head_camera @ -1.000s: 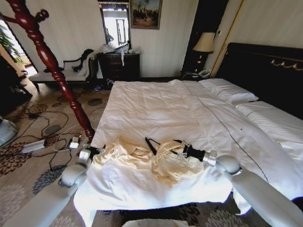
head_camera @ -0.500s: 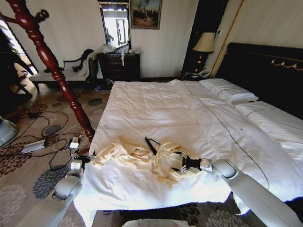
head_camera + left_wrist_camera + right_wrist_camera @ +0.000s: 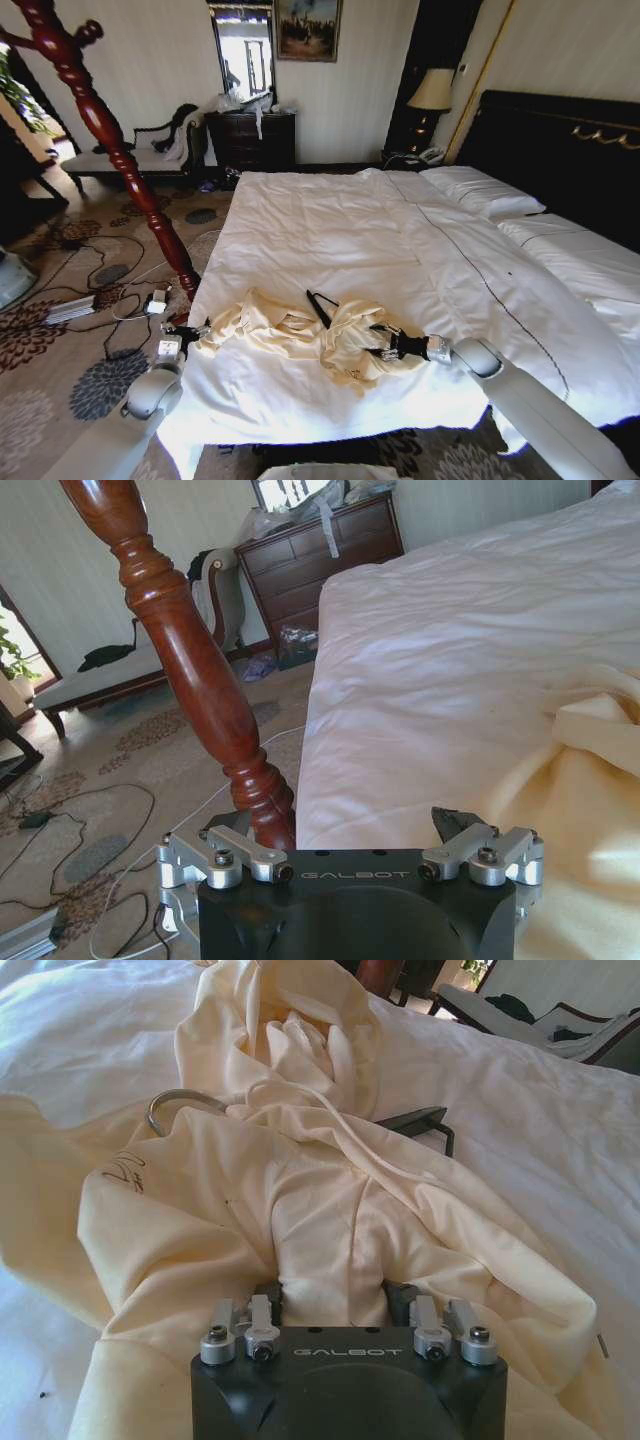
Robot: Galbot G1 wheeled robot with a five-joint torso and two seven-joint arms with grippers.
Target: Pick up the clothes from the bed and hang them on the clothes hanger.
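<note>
We see the clothes point(image 3: 300, 335) lying crumpled on the near part of the bed point(image 3: 330, 230), close to its foot edge, spread from the bed's left side toward the middle. In the head view the right gripper point(image 3: 382, 343) sits low on the garment's right end w/ cream fabric bunched around it. From the right wrist view the clothes point(image 3: 320, 1200) rise in a thick fold right between the right gripper's point(image 3: 334, 1305) two fingers — one finger point(image 3: 268, 1295) on each side of the fold, still apart around the cloth, so it's not yet clamped onto the garment.

The clothes hanger point(image 3: 320, 307) lies on the sheet, partly under the garment; its black arm pokes out above the fabric approx. mid-pile. In the right wrist view the hanger's black arm point(image 3: 415, 1118) sticks out on one side and its silver hook point(image 3: 178, 1105) curls out of the folds on the other.

The left gripper point(image 3: 188, 332) is at the bed's left edge, just beside the garment's left end. In the left wrist view its fingers point(image 3: 450, 825) are spread apart w/ nothing between them — the wooden post point(image 3: 190, 670) stands just beyond, and the cream cloth point(image 3: 590, 770) lies off to one side on the white sheet.
</note>
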